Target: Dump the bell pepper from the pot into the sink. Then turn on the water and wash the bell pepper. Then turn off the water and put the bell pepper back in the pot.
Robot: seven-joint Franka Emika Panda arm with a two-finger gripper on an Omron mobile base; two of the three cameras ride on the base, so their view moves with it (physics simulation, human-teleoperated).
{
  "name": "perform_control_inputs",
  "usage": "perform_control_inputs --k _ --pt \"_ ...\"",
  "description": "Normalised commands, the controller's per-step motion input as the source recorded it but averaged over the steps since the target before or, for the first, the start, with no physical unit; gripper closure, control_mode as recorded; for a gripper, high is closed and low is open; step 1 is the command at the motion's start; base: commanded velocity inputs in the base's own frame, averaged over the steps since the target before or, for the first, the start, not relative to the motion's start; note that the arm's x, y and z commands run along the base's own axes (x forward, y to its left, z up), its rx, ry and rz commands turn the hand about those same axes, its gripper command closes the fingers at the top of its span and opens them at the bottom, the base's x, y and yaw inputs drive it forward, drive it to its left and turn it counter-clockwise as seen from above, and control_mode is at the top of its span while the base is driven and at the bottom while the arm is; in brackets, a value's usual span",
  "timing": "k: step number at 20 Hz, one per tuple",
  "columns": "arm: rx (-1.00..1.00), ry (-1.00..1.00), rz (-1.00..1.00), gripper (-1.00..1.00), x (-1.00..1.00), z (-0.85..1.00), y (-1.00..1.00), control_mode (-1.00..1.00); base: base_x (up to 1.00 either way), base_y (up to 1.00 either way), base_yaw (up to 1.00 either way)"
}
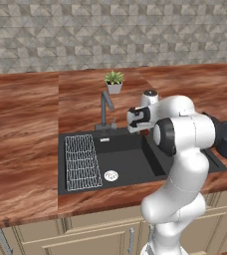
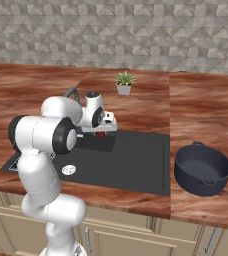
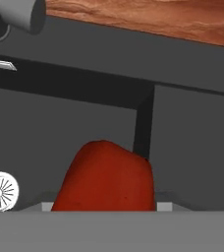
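1. Bell pepper [image 3: 104, 177] fills the bottom of the hand view, right at the end effector [image 2: 101, 133], which looks clenched on it: red shows under the hand above the sink [image 2: 136, 165], near its back edge.
2. Faucet [image 1: 105, 107] at the sink's back edge shows no stream, so I judge the wash done and the return to the pot under way.
3. Pot [image 2: 202, 169] sits upright on the bench, just beside the sink's right edge, mouth open and nothing visible inside.
4. To do it well: lift clear of the sink's right rim first, then carry across.
5. Centre over the pot mouth, lower inside the rim, then let go; dropping from high risks a bounce out.
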Motion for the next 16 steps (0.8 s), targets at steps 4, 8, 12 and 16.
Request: perform_control_inputs --k 4,8,12,16 --pt "-0.08 0.0 0.0 1.0 0.0 0.28 -0.6 -1.0 0.0 0.0 0.0" --pt "-0.06 0.0 0.0 1.0 0.0 0.3 -0.6 -1.0 0.0 0.0 0.0" --pt "0.0 0.03 0.0 1.0 0.0 0.29 -0.66 -1.0 0.0 0.0 0.0" --pt "0.0 0.03 -0.01 1.0 0.0 0.28 -0.7 -1.0 0.0 0.0 0.0"
